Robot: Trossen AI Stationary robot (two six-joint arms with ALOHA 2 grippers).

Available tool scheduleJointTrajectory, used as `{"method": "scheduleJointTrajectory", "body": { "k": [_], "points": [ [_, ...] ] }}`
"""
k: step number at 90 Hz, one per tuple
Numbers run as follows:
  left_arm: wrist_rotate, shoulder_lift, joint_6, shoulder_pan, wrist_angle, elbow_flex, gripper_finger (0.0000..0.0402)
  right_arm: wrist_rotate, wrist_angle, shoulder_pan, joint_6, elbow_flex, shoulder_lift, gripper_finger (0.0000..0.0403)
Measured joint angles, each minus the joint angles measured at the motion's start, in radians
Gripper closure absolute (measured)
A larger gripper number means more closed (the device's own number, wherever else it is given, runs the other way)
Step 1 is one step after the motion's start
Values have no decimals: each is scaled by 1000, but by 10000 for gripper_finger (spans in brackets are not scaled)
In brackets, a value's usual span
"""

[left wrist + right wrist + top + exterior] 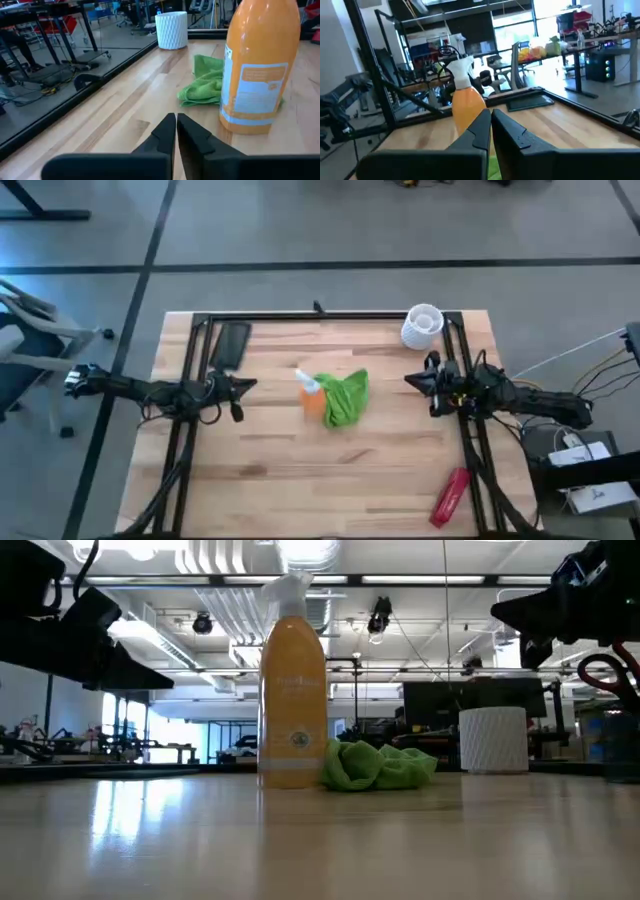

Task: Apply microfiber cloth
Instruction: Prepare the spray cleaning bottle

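Even, bright overhead lighting is seen in the high view; only faint, soft shadows are cast on the tabletop (280,480). In the low view strong backlight is given by ceiling strip lights (440,580) and far windows (190,730), so both arms are reduced to dark silhouettes. A pale sheen is reflected on the wood at that view's left. The spray bottle (292,690) is lit well, its white top nearly lost in ceiling glare. In the right wrist view the windows are blown out and the background is softly blurred. The near fingers are dark in both wrist views.
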Motion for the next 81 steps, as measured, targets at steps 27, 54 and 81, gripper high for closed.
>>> {"method": "scheduleJointTrajectory", "body": {
  "k": [27,54,81],
  "points": [
    [-58,0,177,3,12,0,402,-221,202,27,65,0,66,403],
    [-183,-1,237,4,53,1,402,-69,235,97,-69,96,391,403],
    [-165,18,195,9,266,1,402,-78,237,97,-213,356,708,396]
  ]
}}
